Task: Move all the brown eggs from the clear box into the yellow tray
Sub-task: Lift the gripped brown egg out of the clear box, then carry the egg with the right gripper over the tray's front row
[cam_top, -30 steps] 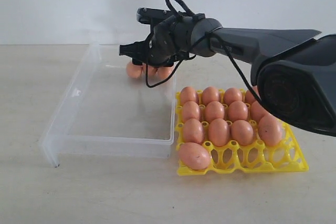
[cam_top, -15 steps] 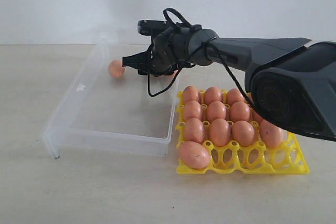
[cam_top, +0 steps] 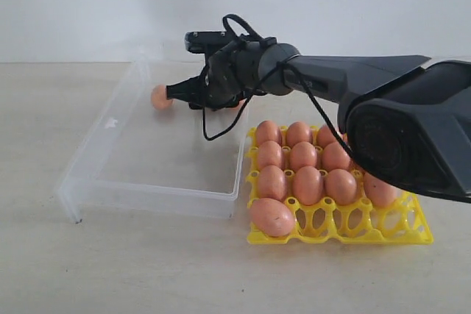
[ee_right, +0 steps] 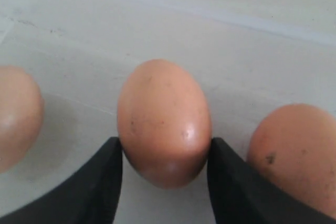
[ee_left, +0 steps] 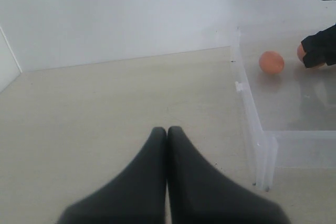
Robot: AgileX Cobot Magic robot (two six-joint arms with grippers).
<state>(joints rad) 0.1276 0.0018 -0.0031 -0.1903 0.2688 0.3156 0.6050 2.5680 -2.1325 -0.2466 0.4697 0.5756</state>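
Observation:
The clear box (cam_top: 158,200) lies left of the yellow tray (cam_top: 412,229), which holds several brown eggs (cam_top: 307,184). My right gripper (cam_top: 176,93) reaches across into the box's far end. In the right wrist view its fingertips (ee_right: 113,153) press both sides of one brown egg (ee_right: 164,129), with another egg (ee_right: 18,114) on one side and a third (ee_right: 296,156) on the other. A loose egg (cam_top: 160,97) sits just past the gripper's tip near the box's far left wall. My left gripper (ee_left: 167,129) is shut and empty over bare table outside the box.
The tray's front row has one egg (cam_top: 272,217) at its left and open cups (cam_top: 346,218) beside it. A cable (cam_top: 221,119) loops down from the right wrist over the box. The box's near corner (ee_left: 261,150) stands close to the left gripper.
The right gripper has moved down at the box's far end. One egg has rolled left toward the far left wall. The tray's eggs have not moved.

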